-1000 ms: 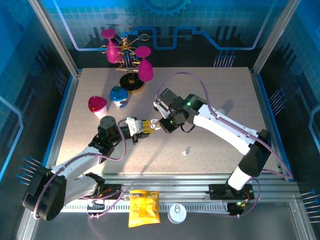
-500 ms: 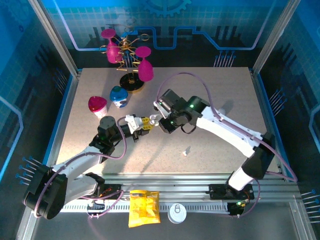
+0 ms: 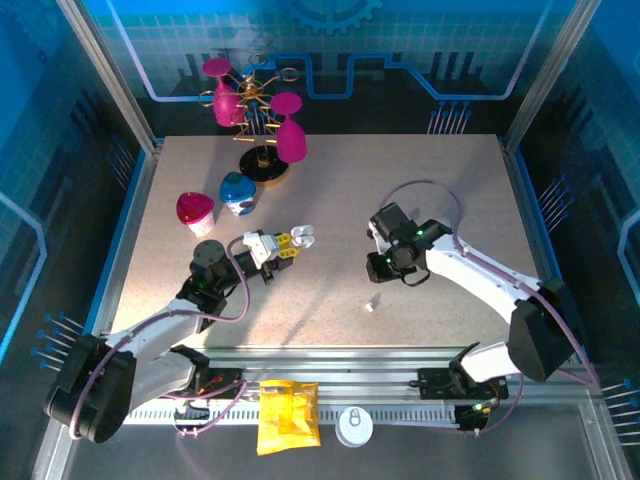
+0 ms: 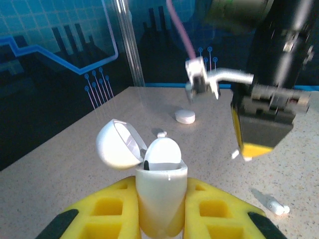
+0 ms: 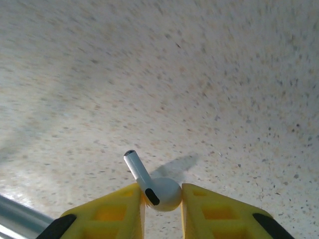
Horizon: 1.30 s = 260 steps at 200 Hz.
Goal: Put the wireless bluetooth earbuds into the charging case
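Observation:
My left gripper (image 3: 293,241) (image 4: 162,191) is shut on the white charging case (image 3: 304,236) (image 4: 159,191), held upright above the table with its lid (image 4: 117,147) flipped open to the left. A white rounded shape stands in the case's mouth; I cannot tell what it is. To the right, my right gripper (image 3: 378,267) (image 5: 162,198) is part open above one white earbud (image 5: 160,191), stem pointing up-left, lying on the tabletop. In the left wrist view that gripper (image 4: 251,149) hangs apart from the case.
A rack with pink glasses (image 3: 252,110) stands at the back left, with a pink cup (image 3: 195,212) and a blue-and-white container (image 3: 237,193) in front of it. A yellow packet (image 3: 288,415) and a white can (image 3: 354,427) lie beyond the front rail.
The right gripper has pulled away from the case, moving right and toward the near edge. The left gripper still holds the open case, shifted slightly.

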Each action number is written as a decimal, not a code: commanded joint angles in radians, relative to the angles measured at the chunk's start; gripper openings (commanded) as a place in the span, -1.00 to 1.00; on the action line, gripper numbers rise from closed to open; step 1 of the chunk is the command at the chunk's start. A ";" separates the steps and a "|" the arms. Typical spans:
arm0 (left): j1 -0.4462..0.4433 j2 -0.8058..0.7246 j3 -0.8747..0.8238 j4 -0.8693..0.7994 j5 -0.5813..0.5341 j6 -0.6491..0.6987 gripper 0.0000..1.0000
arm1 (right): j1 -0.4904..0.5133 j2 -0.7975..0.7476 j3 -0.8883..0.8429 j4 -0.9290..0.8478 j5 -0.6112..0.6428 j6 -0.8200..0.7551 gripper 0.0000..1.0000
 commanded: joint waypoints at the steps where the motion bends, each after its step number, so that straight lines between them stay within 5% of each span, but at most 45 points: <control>1: 0.004 -0.052 0.011 -0.038 0.046 0.002 -0.95 | -0.011 0.060 -0.030 0.089 0.001 0.030 -0.54; 57: 0.001 -0.132 -0.003 -0.112 0.052 0.006 -0.95 | -0.016 0.213 -0.033 0.134 0.038 0.023 -0.50; 85: 0.001 -0.135 -0.003 -0.117 0.055 0.003 -0.94 | -0.016 0.193 -0.013 0.135 0.055 0.030 -0.07; 114: 0.001 -0.134 0.006 -0.118 0.060 0.001 -0.94 | -0.018 0.131 -0.013 0.142 0.076 0.021 0.11; 260: -0.003 -0.134 0.010 -0.112 0.074 -0.023 -0.95 | -0.125 0.181 -0.104 0.310 -0.024 0.202 -0.24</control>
